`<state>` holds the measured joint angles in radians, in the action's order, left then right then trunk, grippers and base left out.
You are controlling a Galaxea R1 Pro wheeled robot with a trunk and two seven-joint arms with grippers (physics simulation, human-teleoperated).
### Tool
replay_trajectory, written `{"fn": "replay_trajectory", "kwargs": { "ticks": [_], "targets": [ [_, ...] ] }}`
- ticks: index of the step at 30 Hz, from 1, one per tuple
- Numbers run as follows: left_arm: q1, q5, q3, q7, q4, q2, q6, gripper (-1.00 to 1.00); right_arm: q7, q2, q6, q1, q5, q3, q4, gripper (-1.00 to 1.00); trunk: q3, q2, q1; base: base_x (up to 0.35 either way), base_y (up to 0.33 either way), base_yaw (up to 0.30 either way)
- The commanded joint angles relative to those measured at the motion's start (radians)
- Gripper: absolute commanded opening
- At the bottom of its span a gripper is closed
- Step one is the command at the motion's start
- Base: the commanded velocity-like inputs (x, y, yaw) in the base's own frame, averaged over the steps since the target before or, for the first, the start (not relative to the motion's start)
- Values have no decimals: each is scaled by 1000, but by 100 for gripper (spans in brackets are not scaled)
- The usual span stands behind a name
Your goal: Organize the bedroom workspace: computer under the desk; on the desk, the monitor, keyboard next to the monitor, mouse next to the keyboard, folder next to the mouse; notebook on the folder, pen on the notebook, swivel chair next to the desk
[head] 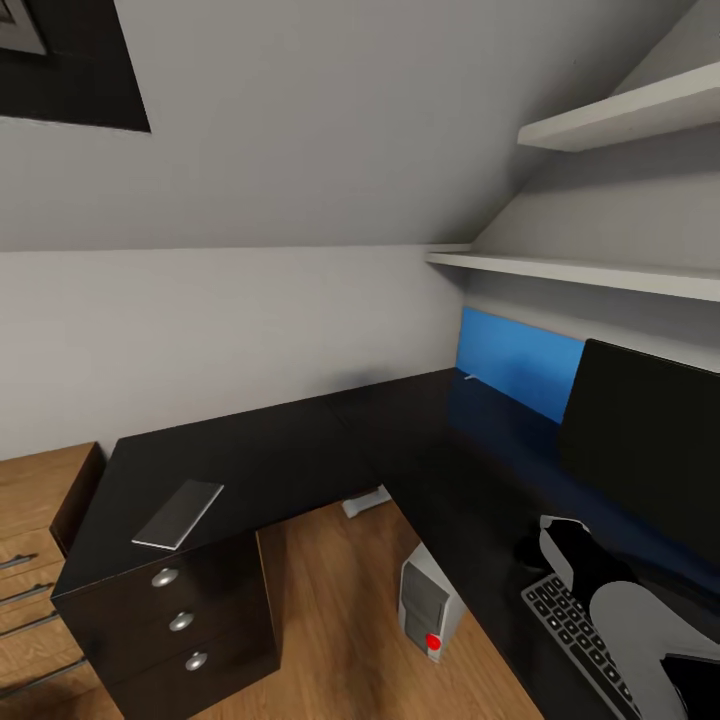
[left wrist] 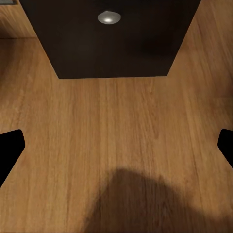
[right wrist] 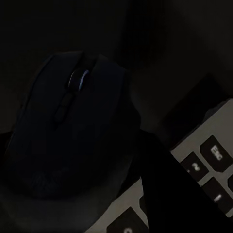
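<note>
1. The right arm (head: 620, 620) reaches forward at the lower right of the head view, its grey forearm ending in a black wrist.
2. The left gripper (left wrist: 116, 145) points downward, its two black fingertips (left wrist: 9, 145) spread wide apart.

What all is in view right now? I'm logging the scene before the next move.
desk: one, glossy black, L-shaped, along the walls
drawers: three, black with silver knobs, under the desk's left end
notebook: one, grey, flat on the desk's left end
monitor: one, black, on the desk at right
keyboard: one, light grey with black keys, in front of the monitor
mouse: one, black, beside the keyboard
computer: one, grey-white, on the floor by the desk's inner corner
wall panel: one, blue, behind the desk
shelves: two, white, on the right wall
chest: one, light wood, far left
right arm: grey and black, over the keyboard
left hand: black fingertips wide apart, over bare floor
</note>
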<state>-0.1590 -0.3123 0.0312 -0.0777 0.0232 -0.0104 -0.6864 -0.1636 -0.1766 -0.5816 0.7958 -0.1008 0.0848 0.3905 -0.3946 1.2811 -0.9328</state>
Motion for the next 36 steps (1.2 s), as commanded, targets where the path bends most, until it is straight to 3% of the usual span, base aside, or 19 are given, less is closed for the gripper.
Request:
{"fn": "replay_trajectory", "kwargs": {
  "ticks": [1, 36],
  "targets": [
    [-1, 6, 2, -5, 0, 0, -3, 100, -10, 0, -3, 0, -14, 1, 2, -100, -1, 1, 0, 69, 0, 0],
    [-1, 6, 2, -5, 0, -1, -2, 100, -10, 1, -3, 0, -14, 1, 1, -100, -4, 8, -4, 27, 0, 0]
  ]
}}
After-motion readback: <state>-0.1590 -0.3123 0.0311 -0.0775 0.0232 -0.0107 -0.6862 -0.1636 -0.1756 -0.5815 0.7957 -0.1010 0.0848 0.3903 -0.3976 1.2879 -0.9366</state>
